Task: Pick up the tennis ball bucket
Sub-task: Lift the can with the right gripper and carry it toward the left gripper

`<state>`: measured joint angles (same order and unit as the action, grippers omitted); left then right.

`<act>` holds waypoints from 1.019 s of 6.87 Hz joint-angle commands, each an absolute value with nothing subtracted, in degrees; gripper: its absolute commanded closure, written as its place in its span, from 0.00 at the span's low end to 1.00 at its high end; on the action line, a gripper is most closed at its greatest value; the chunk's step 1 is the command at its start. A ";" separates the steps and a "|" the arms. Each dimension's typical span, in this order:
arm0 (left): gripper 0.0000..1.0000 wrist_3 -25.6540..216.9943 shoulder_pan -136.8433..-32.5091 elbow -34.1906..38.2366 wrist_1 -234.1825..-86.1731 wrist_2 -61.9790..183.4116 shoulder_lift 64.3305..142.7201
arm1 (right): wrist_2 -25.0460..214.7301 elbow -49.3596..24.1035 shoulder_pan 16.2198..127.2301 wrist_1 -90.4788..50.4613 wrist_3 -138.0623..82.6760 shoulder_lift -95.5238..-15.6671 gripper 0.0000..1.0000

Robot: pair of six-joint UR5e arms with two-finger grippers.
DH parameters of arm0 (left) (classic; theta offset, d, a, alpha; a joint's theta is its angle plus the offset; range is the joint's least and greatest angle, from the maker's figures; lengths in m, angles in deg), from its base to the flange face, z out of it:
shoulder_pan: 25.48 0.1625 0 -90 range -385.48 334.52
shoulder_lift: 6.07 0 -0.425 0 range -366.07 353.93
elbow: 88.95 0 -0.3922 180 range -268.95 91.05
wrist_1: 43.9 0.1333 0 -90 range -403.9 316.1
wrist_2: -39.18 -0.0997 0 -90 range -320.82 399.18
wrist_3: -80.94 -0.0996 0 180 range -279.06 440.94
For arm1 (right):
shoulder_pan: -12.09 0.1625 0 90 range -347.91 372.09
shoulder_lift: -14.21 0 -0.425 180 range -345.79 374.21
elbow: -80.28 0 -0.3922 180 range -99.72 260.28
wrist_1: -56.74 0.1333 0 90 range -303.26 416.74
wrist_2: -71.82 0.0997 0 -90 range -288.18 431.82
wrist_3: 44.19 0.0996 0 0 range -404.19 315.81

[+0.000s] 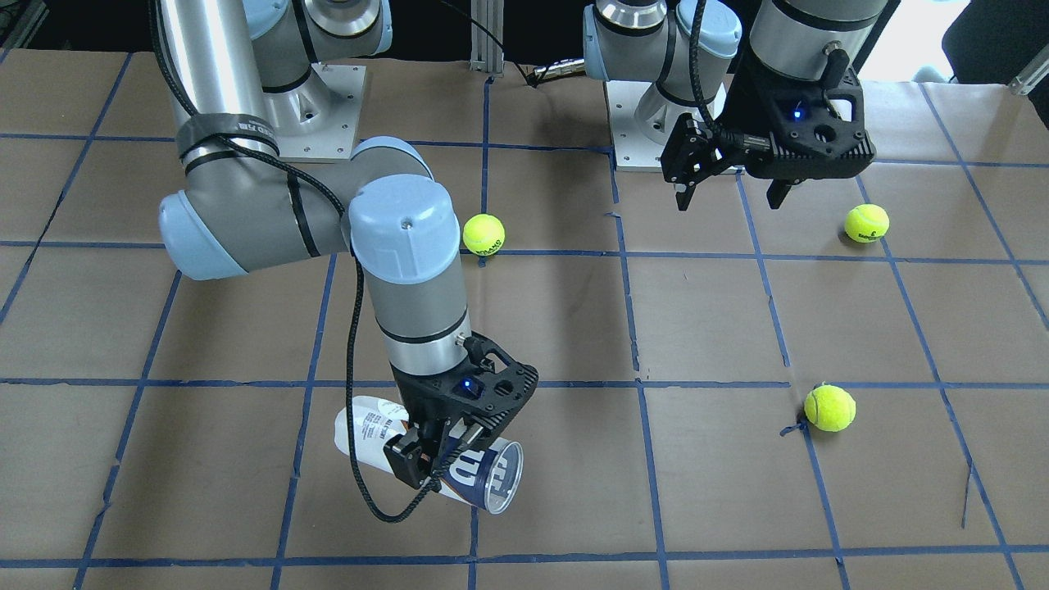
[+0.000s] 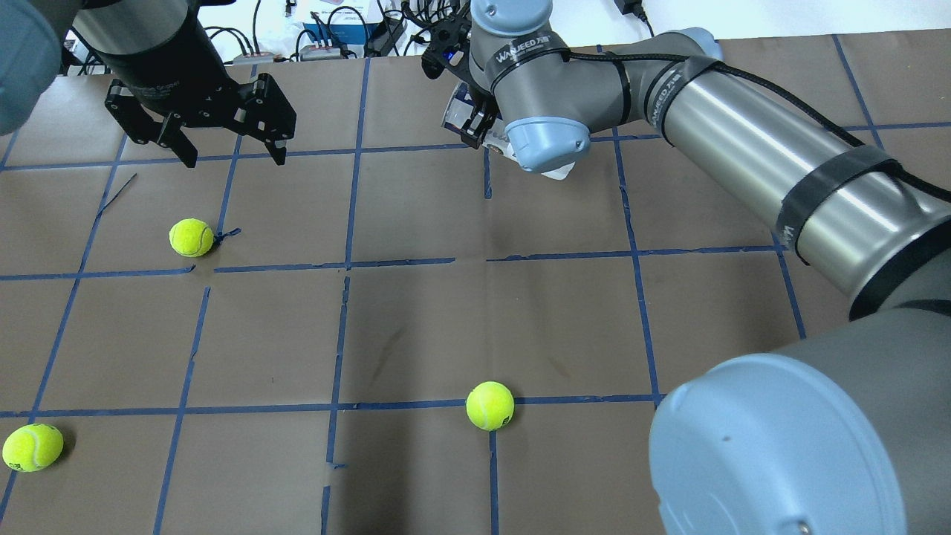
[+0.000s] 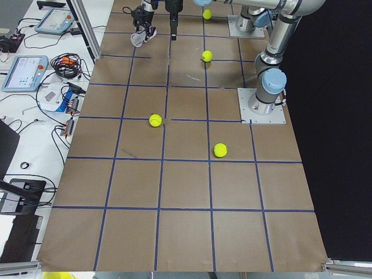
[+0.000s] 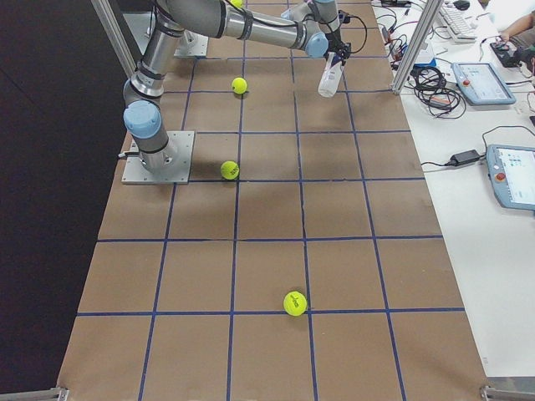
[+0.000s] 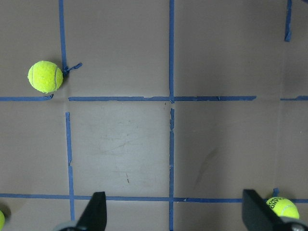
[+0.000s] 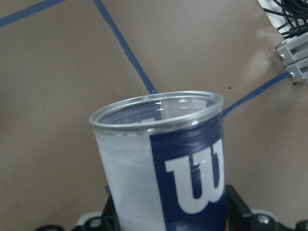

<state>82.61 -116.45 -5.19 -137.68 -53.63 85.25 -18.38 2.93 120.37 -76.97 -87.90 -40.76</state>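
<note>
R hand (image 1: 430, 459) clamped across tennis ball bucket (image 1: 488, 479) mid-body; long axis tilted, mouth angled toward counter (image 1: 697, 328). L hand (image 1: 731, 197) wide, empty, well apart.

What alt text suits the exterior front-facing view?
The right arm holds the tennis ball bucket tilted over the brown table, jaws shut on it. The left arm hangs with jaws open and empty; three tennis balls lie scattered.
</note>
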 commanded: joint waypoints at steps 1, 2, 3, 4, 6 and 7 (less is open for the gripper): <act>0.00 82.61 -116.45 -5.19 -137.68 -53.63 85.25 | -17.21 3.20 121.34 -78.26 -92.62 -39.05 0.27; 0.00 82.70 -116.53 -5.19 -137.68 -53.63 85.25 | -17.21 3.29 122.12 -78.35 -93.58 -38.96 0.27; 0.00 82.61 -116.54 -5.19 -137.68 -53.63 85.25 | -17.21 3.29 123.35 -78.44 -95.68 -38.87 0.27; 0.00 82.61 -116.54 -5.19 -137.68 -53.63 85.25 | -17.13 3.29 123.80 -78.70 -96.22 -38.35 0.27; 0.00 82.61 -116.53 -5.19 -137.68 -53.63 85.25 | -17.21 2.59 123.80 -78.53 -100.00 -36.60 0.25; 0.00 82.61 -116.54 -5.19 -137.68 -53.63 85.25 | -17.21 2.41 123.80 -78.87 -100.27 -35.81 0.24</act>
<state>82.61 -116.51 -5.19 -137.68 -53.63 85.25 -17.23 2.71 123.77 -78.65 -99.46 -36.77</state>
